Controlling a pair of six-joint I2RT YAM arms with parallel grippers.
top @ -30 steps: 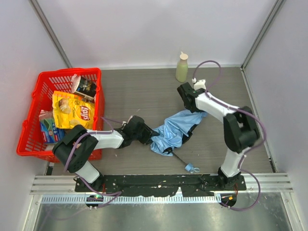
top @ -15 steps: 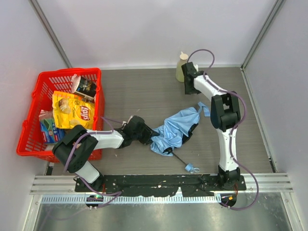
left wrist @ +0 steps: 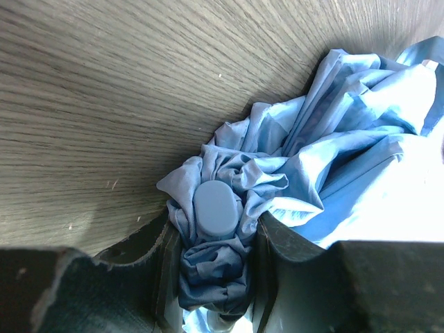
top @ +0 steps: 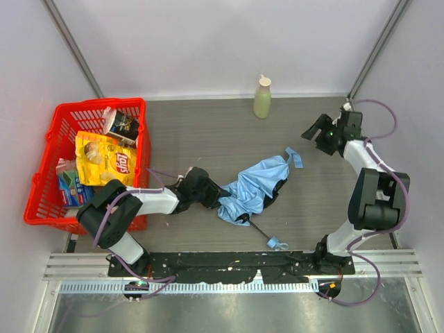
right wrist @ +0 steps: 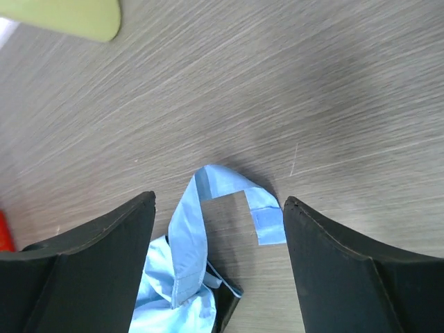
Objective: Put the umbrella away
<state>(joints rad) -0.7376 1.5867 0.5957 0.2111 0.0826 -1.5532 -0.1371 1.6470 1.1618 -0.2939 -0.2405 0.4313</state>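
While the umbrella (top: 253, 187) lies on the table (top: 208, 132), bunched canopy (left wrist: 333, 152) and cap (left wrist: 216, 208) pinched in the left gripper (left wrist: 215, 232), the right gripper (right wrist: 218, 202) is spread wide and empty above the loose strap (right wrist: 187, 229). Risk: mostly fabric is gripped, so slippage is likely if pulled.

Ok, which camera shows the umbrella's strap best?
The right wrist view: the strap fills the centre, curled on the table. The top view shows it as a small strip at the umbrella's end. The left wrist view shows bunched fabric, no clear strap.
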